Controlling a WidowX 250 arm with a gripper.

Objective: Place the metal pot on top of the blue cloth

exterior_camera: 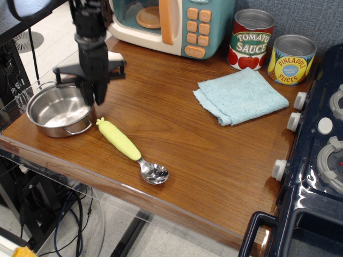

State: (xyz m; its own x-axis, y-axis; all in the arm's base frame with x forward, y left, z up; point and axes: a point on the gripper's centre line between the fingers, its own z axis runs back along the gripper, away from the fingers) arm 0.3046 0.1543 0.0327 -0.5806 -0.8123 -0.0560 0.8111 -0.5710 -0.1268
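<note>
- observation.image shows the metal pot (pixel 58 110) sitting at the left end of the wooden counter (pixel 177 144), close to the front-left edge.
- The gripper (pixel 94 95) is down at the pot's right rim, its dark fingers drawn close together with the rim seemingly pinched between them; the contact itself is hard to confirm from this angle.
- The blue cloth (pixel 241 95) lies well apart on the right side of the counter, in front of the tomato sauce can (pixel 252 39) and the pineapple can (pixel 291 59), just beside the stove knobs (pixel 293 122).
- The step in hand, as I judge it, is the grasp: the pot rests on the wood, not yet lifted.
- The next move calls for a lift high enough to clear the spoon (pixel 131 150), which lies just beside the pot, then a long carry rightward to the cloth.
- A rim pinch on one side may let the pot tilt, so a slow, level carry seems wise.
- The set-down wants the pot centred on the cloth, clear of the cans behind it.
</note>
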